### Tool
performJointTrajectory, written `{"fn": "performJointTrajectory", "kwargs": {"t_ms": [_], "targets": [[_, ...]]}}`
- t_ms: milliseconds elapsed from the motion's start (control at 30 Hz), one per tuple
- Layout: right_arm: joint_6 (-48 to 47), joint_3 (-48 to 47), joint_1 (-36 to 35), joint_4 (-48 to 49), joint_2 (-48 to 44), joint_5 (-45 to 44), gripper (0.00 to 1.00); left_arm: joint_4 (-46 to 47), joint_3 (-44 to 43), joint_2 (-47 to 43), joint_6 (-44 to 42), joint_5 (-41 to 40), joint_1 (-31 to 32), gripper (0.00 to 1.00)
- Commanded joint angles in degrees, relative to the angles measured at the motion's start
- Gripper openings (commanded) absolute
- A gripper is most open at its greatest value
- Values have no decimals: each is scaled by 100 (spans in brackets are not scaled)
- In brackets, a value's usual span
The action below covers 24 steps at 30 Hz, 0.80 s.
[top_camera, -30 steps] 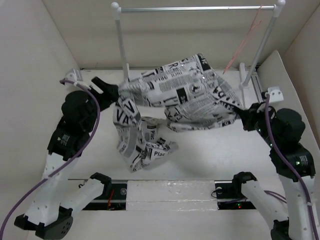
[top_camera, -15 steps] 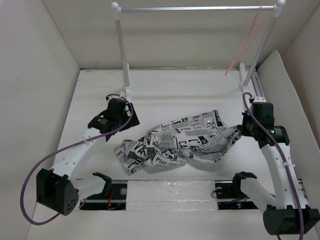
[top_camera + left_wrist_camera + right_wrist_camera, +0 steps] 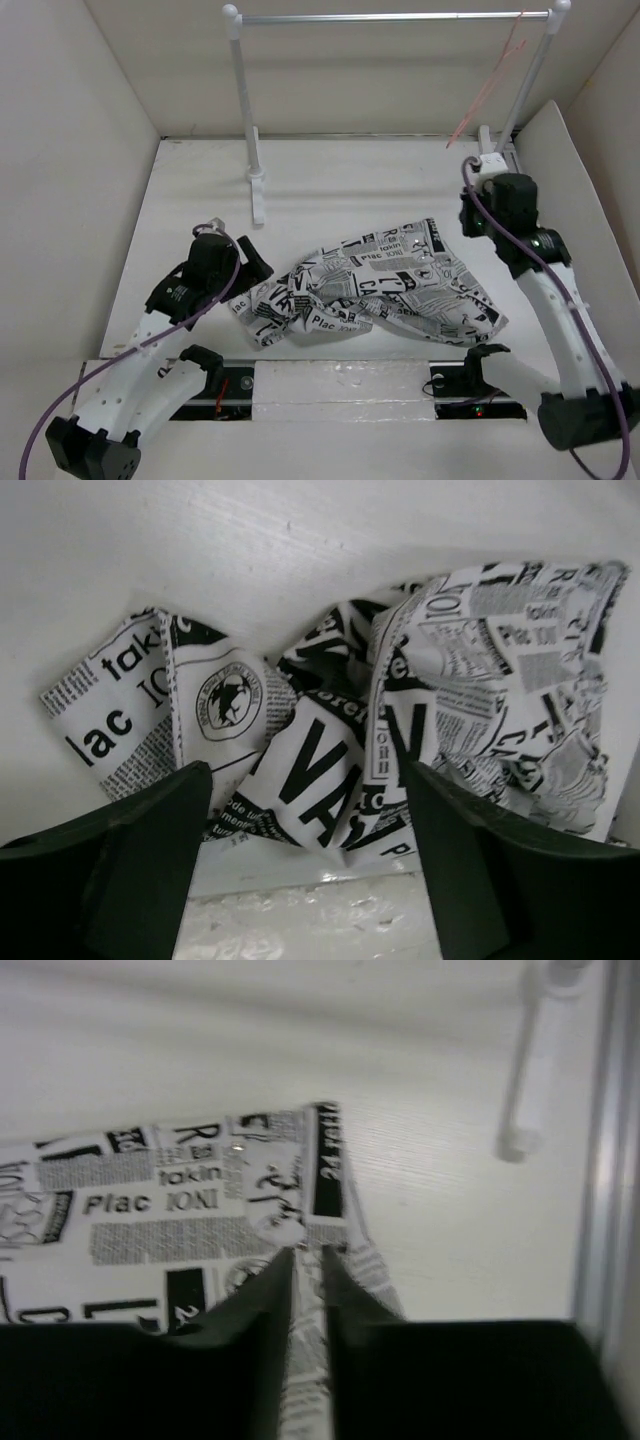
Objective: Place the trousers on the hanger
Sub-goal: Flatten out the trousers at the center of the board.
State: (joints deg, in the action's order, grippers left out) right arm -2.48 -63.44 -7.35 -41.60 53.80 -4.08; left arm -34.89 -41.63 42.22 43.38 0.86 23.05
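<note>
The newspaper-print trousers (image 3: 375, 285) lie crumpled on the white table, spread from left to right. My left gripper (image 3: 252, 272) stands open at their left end. In the left wrist view its fingers (image 3: 150, 860) are spread wide, with the trousers (image 3: 330, 770) just ahead and not gripped. My right gripper (image 3: 466, 222) is at the trousers' back right corner. In the right wrist view it (image 3: 305, 1252) is shut, with nothing held, the trousers (image 3: 190, 1200) lying on the table below it. The thin pink hanger (image 3: 478, 100) hangs from the right end of the rack bar, apart from both grippers.
The white-posted rack with its silver crossbar (image 3: 390, 17) stands at the back; its left post (image 3: 243, 100) and right post (image 3: 530, 80) rise from the table. White walls enclose the table on three sides. A taped rail (image 3: 340, 385) runs along the front edge between the arm bases.
The trousers, up in the air a second ago, have dropped into a heap on the table. My left gripper moved down and toward the front. The right gripper moved down.
</note>
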Motion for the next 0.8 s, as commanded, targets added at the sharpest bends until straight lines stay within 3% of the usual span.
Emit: {"fn": "performJointTrajectory", "kwargs": {"t_ms": [0, 67, 167, 333, 433, 500, 567, 633, 667, 700, 767], "targets": [[-165, 287, -310, 1204, 1130, 577, 22, -509, 303, 7, 4, 380, -20, 78], [-139, 341, -189, 1689, 1901, 714, 69, -448, 400, -55, 258, 510, -20, 84], [28, 104, 5, 2226, 2677, 706, 84, 17, 848, -3, 811, 1125, -20, 84], [230, -168, 349, 2667, 4014, 786, 87, 842, 1561, -188, 1375, 662, -20, 84], [405, -222, 349, 2657, 4462, 882, 83, 1543, 1824, 75, 1568, 538, -20, 78], [572, -3, 349, 2823, 4577, 1013, 79, 2027, 1991, 329, 1717, 538, -20, 68], [652, 234, 480, 3226, 4674, 1311, 73, 2267, 2018, 427, 1797, 433, -20, 49], [635, 358, 481, 3290, 4640, 1576, 46, 2443, 1939, 463, 1780, 223, -20, 36], [626, 376, 550, 3343, 4631, 1664, 24, 2417, 1887, 428, 1754, 108, -20, 13], [574, 350, 551, 3317, 4631, 1838, 16, 2339, 1651, 358, 1710, -23, -20, 3], [521, 323, 603, 3229, 4474, 1858, 0, 2145, 1334, 270, 1368, -533, -20, 0]]}}
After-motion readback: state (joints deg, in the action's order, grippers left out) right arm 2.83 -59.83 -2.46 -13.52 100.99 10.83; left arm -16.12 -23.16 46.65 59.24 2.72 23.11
